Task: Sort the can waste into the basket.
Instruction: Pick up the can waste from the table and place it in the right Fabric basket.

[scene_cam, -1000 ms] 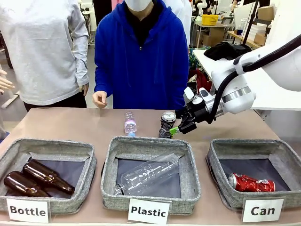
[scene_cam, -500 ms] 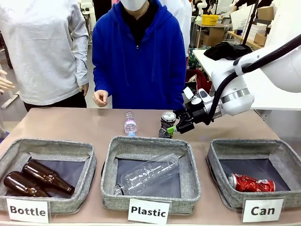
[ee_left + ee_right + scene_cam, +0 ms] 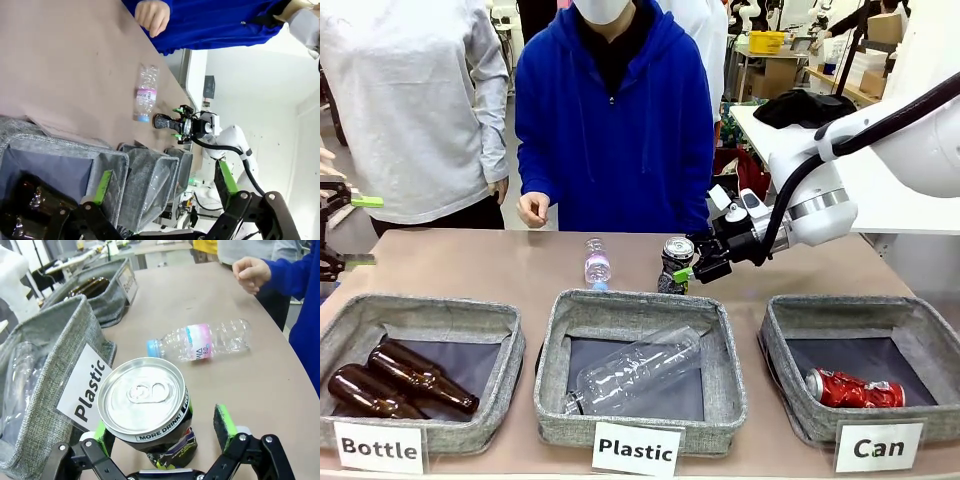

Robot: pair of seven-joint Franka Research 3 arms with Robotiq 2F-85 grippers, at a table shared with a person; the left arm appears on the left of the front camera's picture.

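Behind the Plastic basket [image 3: 640,312], on the counter [image 3: 470,265], the black can [image 3: 675,258] stands upright with its silver top up and its lower wall crumpled. My right fingers [image 3: 683,274] are spread to either side of it, not clenched. In the right wrist view one green pad sits tight by the can's wall; I cannot tell whether it touches. The other pad [image 3: 224,426] stands clear, with bare counter showing in the gap.

A small clear bottle [image 3: 597,265] lies on the counter near the can, on my left of it. The red can [image 3: 855,390] lies on its side in the Can basket [image 3: 790,330], close to the front wall behind the card.

My left fingers [image 3: 365,202] hang at the far left edge, above the counter beyond the Bottle basket [image 3: 420,312], spread wide and holding nothing.

Across from me a person in blue stands with one hand [image 3: 532,210] loosely curled at the counter's far edge.
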